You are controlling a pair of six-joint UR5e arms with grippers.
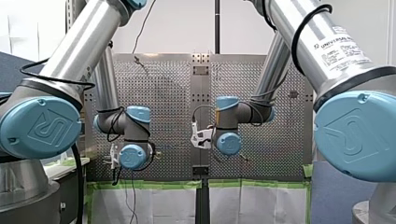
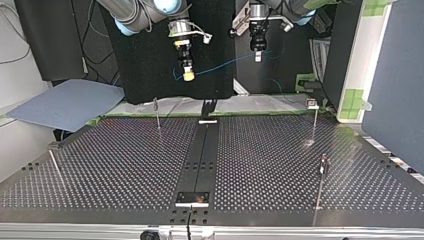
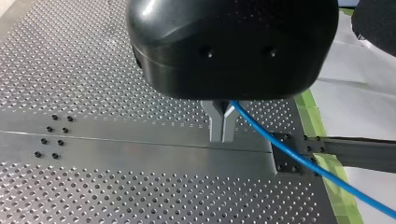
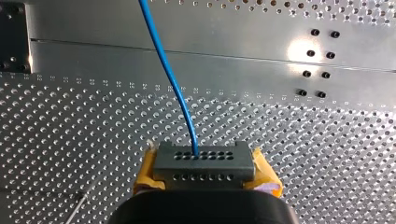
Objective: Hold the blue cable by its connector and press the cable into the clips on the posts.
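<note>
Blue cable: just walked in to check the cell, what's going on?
My right gripper, with yellow pads, is shut on the grey perforated connector of the thin blue cable. My black left gripper pinches the cable further along. Both hold it above the perforated metal table; no thin upright post holds it yet.

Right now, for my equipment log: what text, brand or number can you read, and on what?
"UNIVERSAL ROBOTS": on the label of my right arm, front view.
Smaller lines beneath it: too blurred.
Tiny numbers along the perforated table, right wrist view: too small.
</note>
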